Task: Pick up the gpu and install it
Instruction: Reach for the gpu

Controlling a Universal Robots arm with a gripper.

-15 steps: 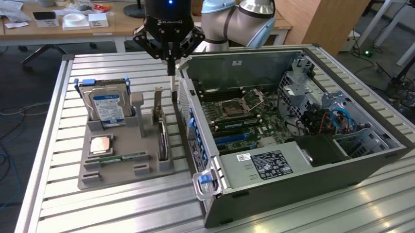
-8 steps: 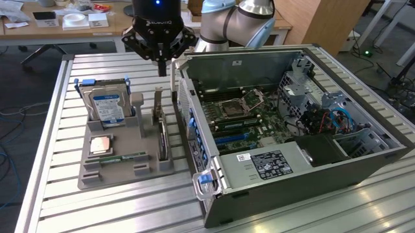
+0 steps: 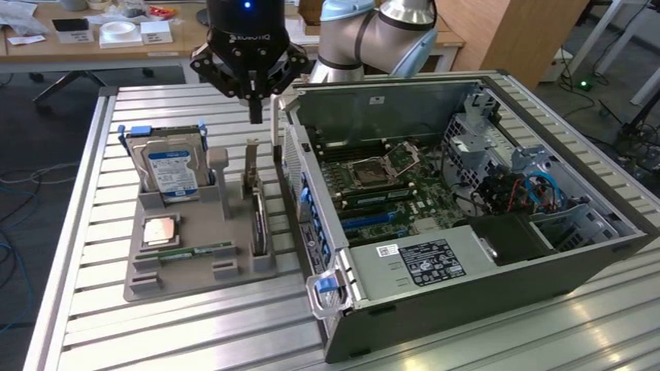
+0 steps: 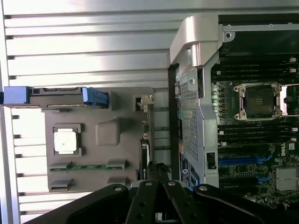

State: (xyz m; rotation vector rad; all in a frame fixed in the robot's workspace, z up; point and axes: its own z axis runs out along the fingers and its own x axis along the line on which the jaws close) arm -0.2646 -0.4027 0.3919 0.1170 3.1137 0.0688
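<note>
The gpu (image 3: 258, 220) stands on edge in a slot of the grey holder (image 3: 196, 278), its silver bracket (image 3: 250, 164) rising at the far end. In the wrist view the gpu (image 4: 145, 151) appears edge-on as a thin dark strip next to the computer case. My gripper (image 3: 255, 117) hangs above the bracket end of the card, apart from it, shut with nothing between its fingers. From the wrist, the gripper (image 4: 158, 169) points down over the card's edge. The open computer case (image 3: 577, 255) lies beside the holder, motherboard (image 3: 382, 189) exposed.
The holder also carries an upright silver hard drive (image 3: 170, 166) with blue rails, a processor chip (image 3: 159, 230) and a narrow green memory stick (image 3: 185, 251). All of it rests on a slatted metal table (image 3: 93, 332). Desks and chairs stand behind.
</note>
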